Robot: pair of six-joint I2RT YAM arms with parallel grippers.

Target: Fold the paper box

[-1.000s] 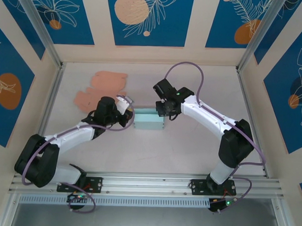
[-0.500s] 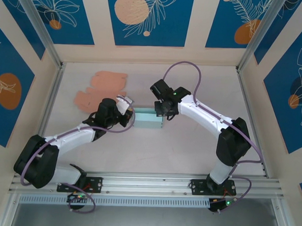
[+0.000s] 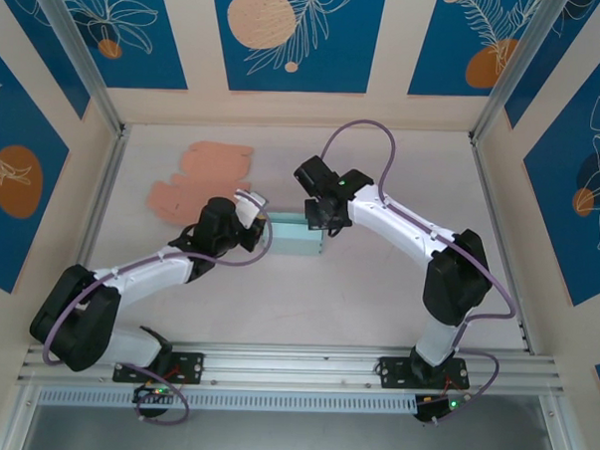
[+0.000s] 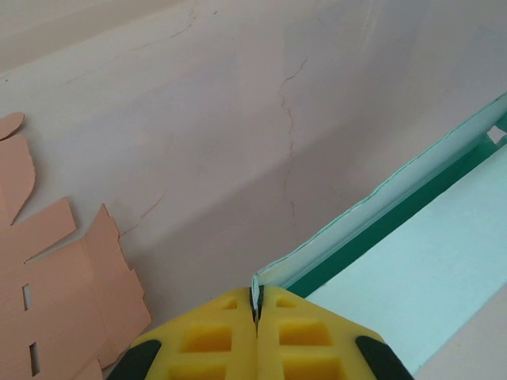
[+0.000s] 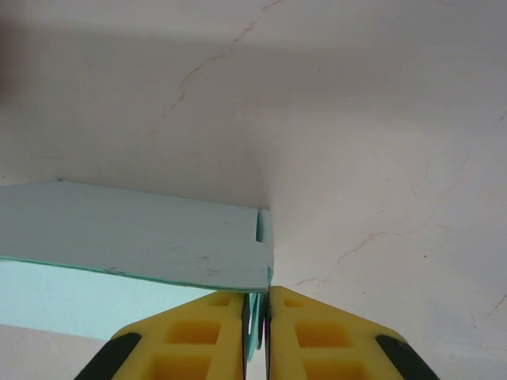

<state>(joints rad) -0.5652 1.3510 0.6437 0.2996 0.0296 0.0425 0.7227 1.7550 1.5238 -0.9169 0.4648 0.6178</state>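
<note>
Right gripper edged left; it and left gripper pinch paper box ends

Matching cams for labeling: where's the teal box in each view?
Top external: box mid-table, between the left gripper and right gripper.
Left wrist: box at lower right, its edge pinched at bottom centre.
Right wrist: box left of centre, its right end pinched at the bottom.
Shared landmark: the pale table beneath it.
</note>
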